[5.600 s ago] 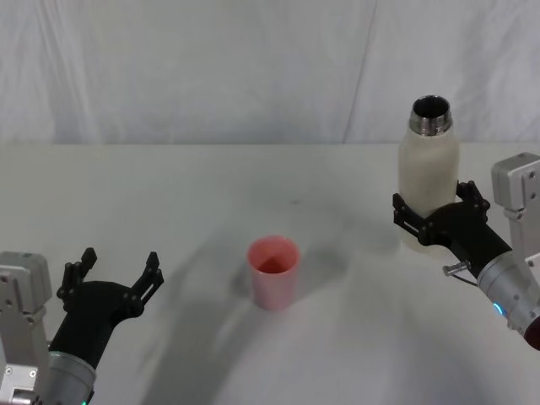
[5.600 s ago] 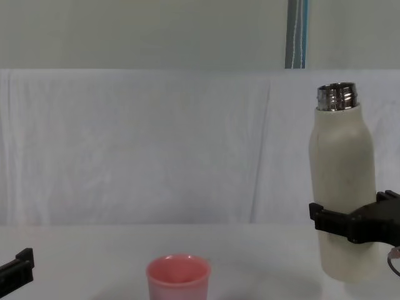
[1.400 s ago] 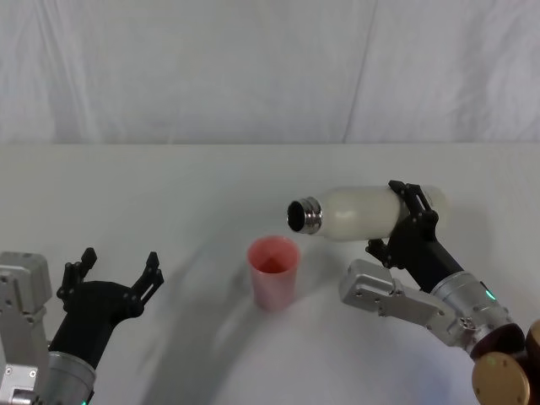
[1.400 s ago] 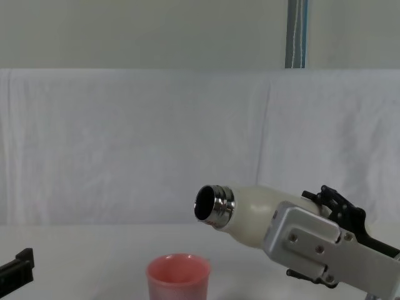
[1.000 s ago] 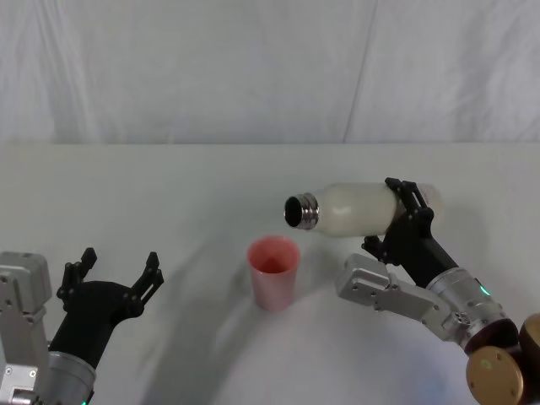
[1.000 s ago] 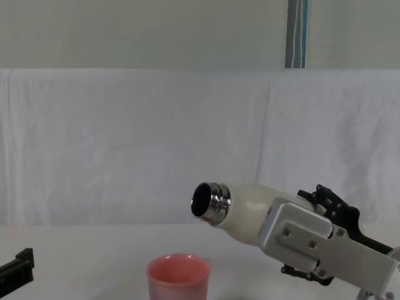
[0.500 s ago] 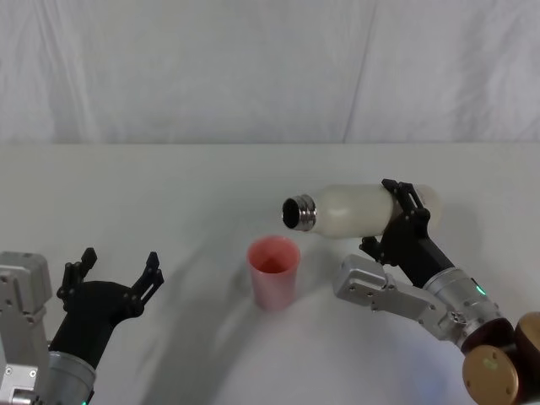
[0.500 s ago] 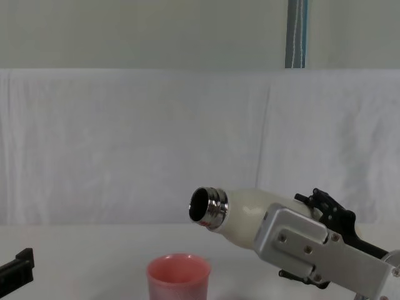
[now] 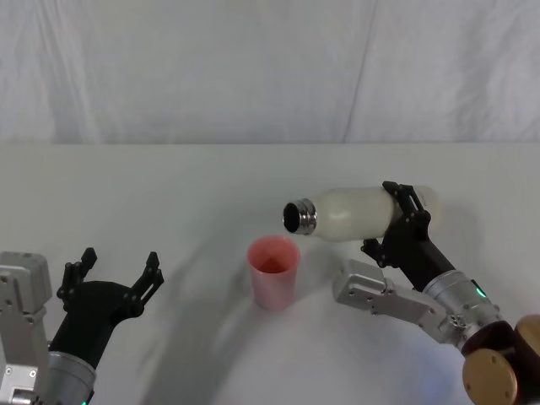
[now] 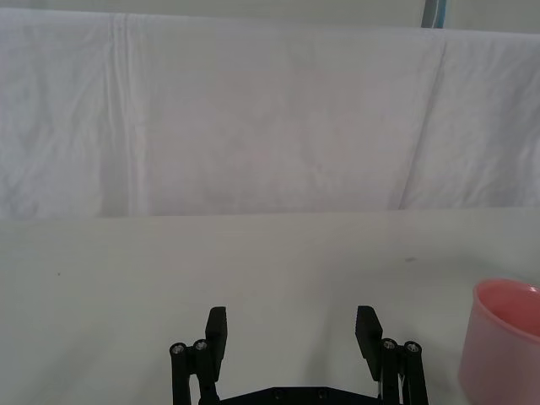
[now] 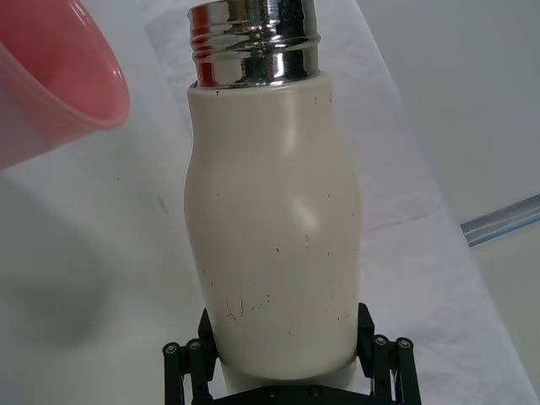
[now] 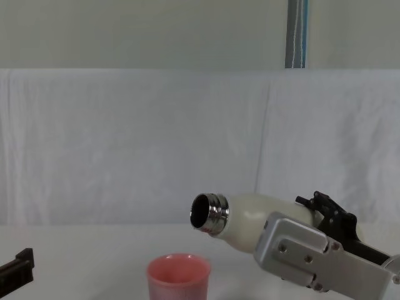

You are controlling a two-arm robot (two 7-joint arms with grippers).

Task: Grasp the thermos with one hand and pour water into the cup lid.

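**Thermos nearly level, mouth just short of the cup lid**

R gripper [image 9: 403,221] is clamped on the thermos [image 9: 363,212], fingers [image 11: 192,354] pressed to either side of the lower body near the base. Wrist view confirms: cream body sits snug between the two black fingers, steel neck [image 11: 251,40] pointing away from them. The bottle is held off the table [image 9: 169,186], not resting on anything.

Key relation: thermos long axis runs from the fingers out toward the robot's left, close to horizontal. In the chest view the mouth [image 12: 201,212] looks level w/ or a touch above the base end, so the tilt prob. isn't enough yet for flow; no water visible at the lip in any view.

Cup lid [image 9: 273,272] stands upright on the table, below and slightly beyond the mouth as seen from the fingers, i.e. further along the same axis and lower. Chest view puts the mouth above the cup lid's right rim, apart from it, not touching. Whether the mouth is truly over the opening in depth: can't tell for sure.

Judgement: next move needs more wrist roll to drop the neck below the base, maybe a small shift left so the stream lands inside rather than over the near rim. Risk: spill down the cup lid's outside.

L gripper [image 9: 114,277] is parked low at the left, fingers [image 10: 216,327] spread wide, holding nothing; cup lid well off to its right. R arm is clearly the nearer and the working one.
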